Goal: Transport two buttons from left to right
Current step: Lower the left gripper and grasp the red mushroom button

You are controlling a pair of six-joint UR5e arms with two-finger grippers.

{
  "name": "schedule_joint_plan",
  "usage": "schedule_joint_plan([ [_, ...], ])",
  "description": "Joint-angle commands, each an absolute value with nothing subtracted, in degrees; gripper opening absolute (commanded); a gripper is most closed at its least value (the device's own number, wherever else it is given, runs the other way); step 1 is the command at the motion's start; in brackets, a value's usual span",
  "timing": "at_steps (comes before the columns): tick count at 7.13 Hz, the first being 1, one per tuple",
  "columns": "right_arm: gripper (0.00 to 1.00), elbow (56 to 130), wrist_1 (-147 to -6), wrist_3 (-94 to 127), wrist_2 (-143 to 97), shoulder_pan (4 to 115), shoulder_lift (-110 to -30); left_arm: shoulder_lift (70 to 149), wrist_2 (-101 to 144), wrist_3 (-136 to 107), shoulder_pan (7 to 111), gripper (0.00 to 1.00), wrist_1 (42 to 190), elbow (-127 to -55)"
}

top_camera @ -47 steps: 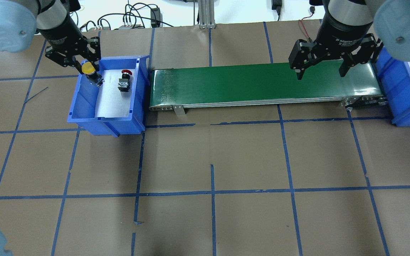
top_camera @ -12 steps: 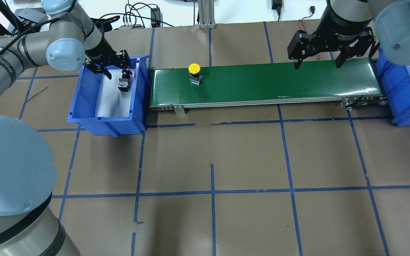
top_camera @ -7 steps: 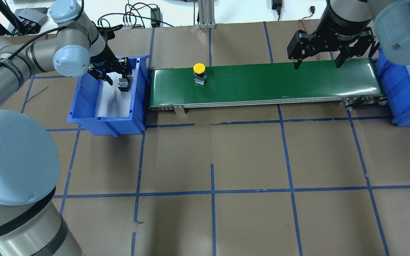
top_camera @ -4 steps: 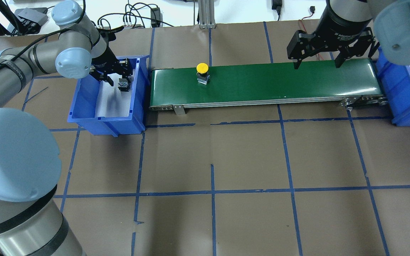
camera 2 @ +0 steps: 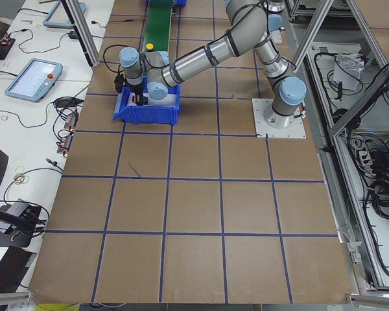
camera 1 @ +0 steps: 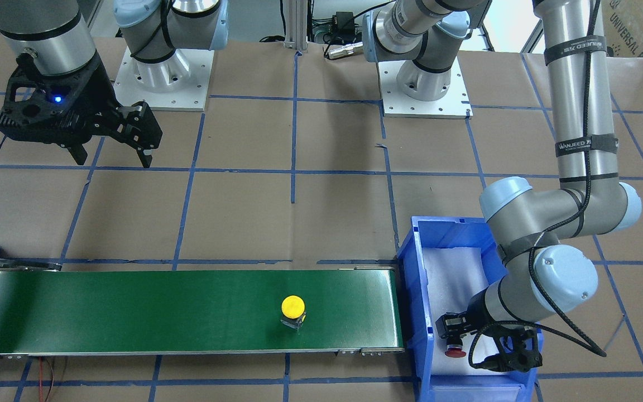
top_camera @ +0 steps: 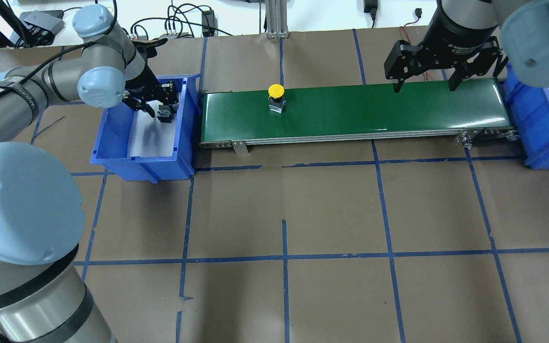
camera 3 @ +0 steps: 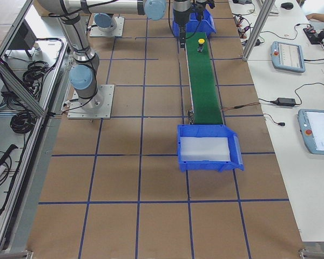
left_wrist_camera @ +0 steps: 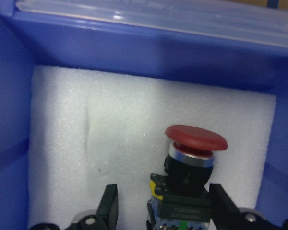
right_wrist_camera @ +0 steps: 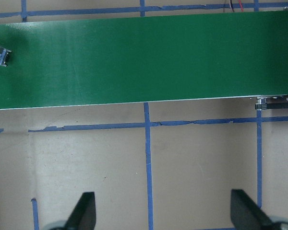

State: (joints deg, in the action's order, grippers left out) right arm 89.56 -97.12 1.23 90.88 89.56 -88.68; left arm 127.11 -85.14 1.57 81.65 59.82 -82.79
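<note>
Red-capped button (left_wrist_camera: 195,139) lies on its side on the white foam (left_wrist_camera: 86,143) lining the blue bin (top_camera: 112,138) at the belt's left end. My left gripper (left_wrist_camera: 162,206) straddles its black body with fingers (left_wrist_camera: 109,203) spread. One sits close against the body and the other is clear of it, so it is not clamped. Yellow-capped button (top_camera: 276,91) stands upright on the green conveyor belt (top_camera: 374,109), toward its left end. My right gripper (top_camera: 423,88) hangs spread wide over the belt's right end, holding nothing, beside a second blue bin (top_camera: 532,119).
</note>
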Motion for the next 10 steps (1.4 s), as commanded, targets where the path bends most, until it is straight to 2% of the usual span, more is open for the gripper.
schedule_joint_plan([
  [1, 1.00, 89.6, -97.1, 1.2, 90.9, 89.6, -88.7, 127.2, -84.8, 1.1, 81.7, 0.29, 59.9, -82.9],
  [2, 1.00, 89.6, -97.1, 1.2, 90.9, 89.6, -88.7, 126.7, -84.9, 0.4, 81.7, 0.17, 59.9, -82.4],
  [3, 1.00, 89.6, -97.2, 1.2, 90.7, 89.5, -88.7, 125.9, -84.9, -1.0, 81.7, 0.12, 60.0, -81.9],
  [10, 1.00, 89.6, -97.1, 1.2, 91.1, 89.5, -88.7, 112.6, -87.9, -1.0, 81.7, 0.11, 71.5, -81.3],
])
